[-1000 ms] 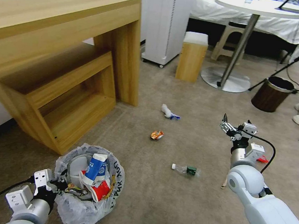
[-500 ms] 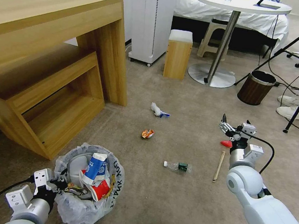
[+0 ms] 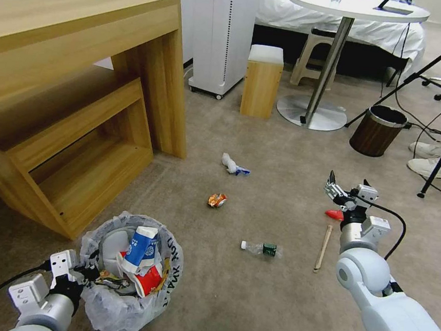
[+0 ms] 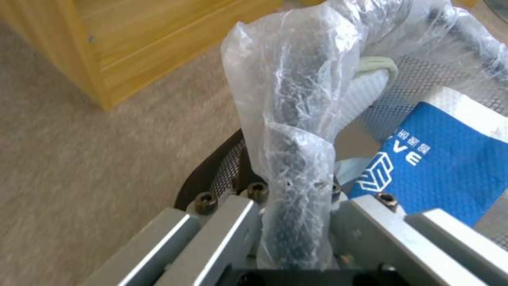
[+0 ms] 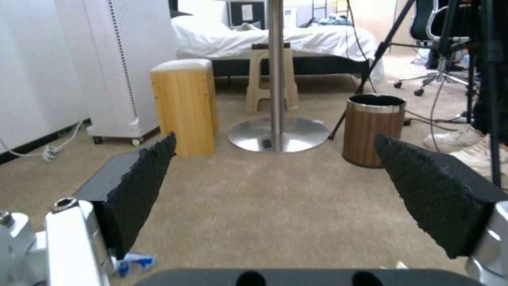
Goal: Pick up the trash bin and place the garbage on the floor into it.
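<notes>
Lying on the floor: one bottle, one stick.

I see the floor as short-pile carpet, matt and a little rough. The trash bin wears a thin clear plastic bag, crinkly and glossy; in my left wrist view its wall is black mesh. My left gripper has flat brushed metal parts with dark screws. My right gripper carries black foam pads, rough and matt. The small bottle is clear plastic, the stick is bare wood. The desk is smooth wood grain. The brown bin has a shiny metal rim.
</notes>
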Robot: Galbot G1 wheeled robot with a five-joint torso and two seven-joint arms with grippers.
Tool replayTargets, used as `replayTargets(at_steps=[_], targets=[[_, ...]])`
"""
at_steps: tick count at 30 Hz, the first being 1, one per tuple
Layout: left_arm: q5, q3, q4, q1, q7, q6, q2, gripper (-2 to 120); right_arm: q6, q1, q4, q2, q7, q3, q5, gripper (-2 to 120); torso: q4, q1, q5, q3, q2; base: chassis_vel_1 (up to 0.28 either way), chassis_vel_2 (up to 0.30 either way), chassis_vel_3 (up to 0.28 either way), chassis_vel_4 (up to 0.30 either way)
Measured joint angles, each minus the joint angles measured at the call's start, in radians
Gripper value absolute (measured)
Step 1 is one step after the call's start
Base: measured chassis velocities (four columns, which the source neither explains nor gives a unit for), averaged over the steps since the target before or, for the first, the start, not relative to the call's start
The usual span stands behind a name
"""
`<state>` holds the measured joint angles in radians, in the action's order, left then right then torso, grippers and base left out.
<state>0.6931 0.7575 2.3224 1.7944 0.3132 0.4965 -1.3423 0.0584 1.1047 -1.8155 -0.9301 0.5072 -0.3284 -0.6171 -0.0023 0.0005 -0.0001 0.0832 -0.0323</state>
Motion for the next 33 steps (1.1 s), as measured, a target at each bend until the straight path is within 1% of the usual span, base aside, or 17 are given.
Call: replayTargets(at_steps=[7,8,12,14,15,16,18,19,22,23,24,26,28,29,31,32,33], targets=[[-0.002,0.001,0.0,0.0,-0.001,-0.007,-0.001,1,0.008,-0.002,0.0,-0.003,0.0,0.006,0.005,97,0.0001,0.0,0.0001,0.0,0.0,-0.184,0.174,0.184,-0.163],[-0.002,0.001,0.0,-0.001,-0.001,-0.008,-0.001,1,0.014,-0.001,0.0,-0.003,0.0,0.008,0.005,99,0.0001,0.0,-0.0002,0.0,0.0,-0.137,0.149,0.104,-0.121],[-0.005,0.0,-0.002,0.0,-0.001,-0.009,-0.002,1,0.006,0.005,-0.006,-0.002,0.002,0.018,-0.018,100,0.0,0.0,0.0,0.0,0.0,-0.093,0.067,0.057,-0.074],[-0.007,-0.002,-0.003,0.0,-0.001,-0.01,-0.004,1,-0.04,0.009,-0.018,0.004,0.017,0.031,-0.059,100,0.0001,0.0,-0.0001,0.0,0.0,0.0,0.0,0.0,0.0],[-0.007,-0.002,-0.003,0.0,-0.001,-0.01,-0.004,1,-0.04,0.009,-0.018,0.004,0.017,0.031,-0.059,100,0.0001,0.0,-0.0001,0.0,0.0,0.0,0.0,0.0,0.0],[-0.01,-0.003,-0.005,0.0,-0.001,-0.011,-0.005,1,-0.093,0.014,-0.027,0.013,0.029,0.048,-0.107,100,0.0,0.0,-0.0001,0.0,0.0,0.0,0.0,0.0,0.0],[-0.013,-0.006,-0.008,-0.003,-0.002,-0.012,-0.01,1,-0.17,0.02,-0.036,0.026,0.039,0.074,-0.197,100,0.0,0.0,0.0002,0.0,0.0,0.0,0.0,0.0,0.0],[-0.013,-0.006,-0.008,-0.003,-0.002,-0.012,-0.01,1,-0.17,0.02,-0.036,0.026,0.039,0.074,-0.197,100,0.0,0.0,0.0002,0.0,0.0,0.0,0.0,0.0,0.0],[-0.016,-0.014,-0.022,-0.017,-0.005,-0.016,-0.011,1,-0.272,0.038,-0.049,0.043,0.026,0.095,-0.345,100,0.0001,0.0,0.0002,0.0,0.0,0.0,0.0,0.0,0.0],[-0.016,-0.014,-0.022,-0.017,-0.005,-0.016,-0.011,1,-0.272,0.038,-0.049,0.043,0.026,0.095,-0.345,100,0.0001,0.0,0.0002,0.0,0.0,0.0,0.0,0.0,0.0],[-0.019,-0.018,-0.03,-0.023,-0.006,-0.018,-0.011,1,-0.304,0.042,-0.053,0.044,0.034,0.103,-0.4,100,-0.0002,0.0,-0.0002,0.0,0.0,0.0,0.0,0.0,0.0],[-0.019,-0.022,-0.039,-0.028,-0.01,-0.021,-0.012,1,-0.306,0.047,-0.052,0.041,0.043,0.115,-0.426,100,0.0001,0.0,0.0001,0.0,0.0,0.0,0.0,0.0,0.0],[-0.021,-0.028,-0.05,-0.035,-0.012,-0.022,-0.012,1,-0.329,0.058,-0.051,0.032,0.1,0.128,-0.47,100,0.0,0.0,-0.0001,0.0,0.0,0.0,0.0,0.0,0.0],[-0.021,-0.028,-0.05,-0.035,-0.012,-0.022,-0.012,1,-0.329,0.058,-0.051,0.032,0.1,0.128,-0.47,100,0.0,0.0,-0.0001,0.0,0.0,0.0,0.0,0.0,0.0],[-0.022,-0.03,-0.06,-0.039,-0.014,-0.026,-0.012,1,-0.384,0.064,-0.038,0.02,0.184,0.147,-0.5,100,0.0,0.0,0.0002,0.0,0.0,0.0,0.0,0.0,0.0],[-0.023,-0.03,-0.064,-0.041,-0.014,-0.027,-0.012,1,-0.413,0.067,-0.036,0.019,0.211,0.15,-0.51,100,0.0002,0.0,0.0002,0.0,0.0,0.0,0.0,0.0,0.0],[-0.023,-0.03,-0.064,-0.041,-0.014,-0.027,-0.012,1,-0.413,0.067,-0.036,0.019,0.211,0.15,-0.51,100,0.0002,0.0,0.0002,0.0,0.0,0.0,0.0,0.0,0.0]])
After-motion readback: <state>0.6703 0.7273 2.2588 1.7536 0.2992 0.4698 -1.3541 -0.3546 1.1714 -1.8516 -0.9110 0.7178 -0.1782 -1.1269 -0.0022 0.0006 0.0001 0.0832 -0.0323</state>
